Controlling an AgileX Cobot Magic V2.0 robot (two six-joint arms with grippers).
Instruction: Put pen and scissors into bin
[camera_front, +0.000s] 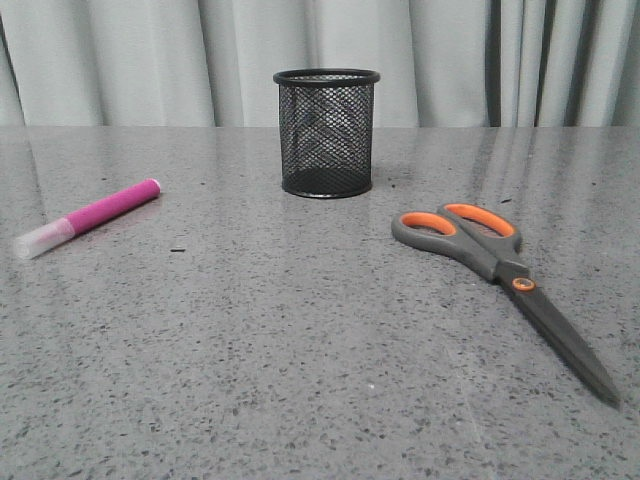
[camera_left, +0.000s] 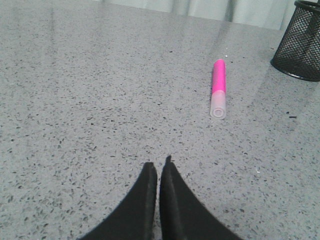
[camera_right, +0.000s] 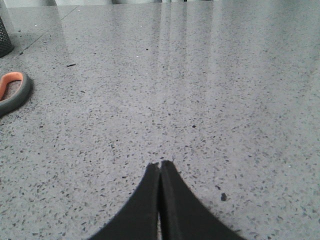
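Observation:
The pink pen with a whitish cap lies flat at the left of the table; it also shows in the left wrist view. The black mesh bin stands upright at the back centre, and its edge shows in the left wrist view. The grey and orange scissors lie flat at the right, blades pointing to the front; one handle loop shows in the right wrist view. My left gripper is shut and empty, short of the pen. My right gripper is shut and empty, apart from the scissors.
The grey speckled table carries everything. Pale curtains hang behind its far edge. Neither arm shows in the front view.

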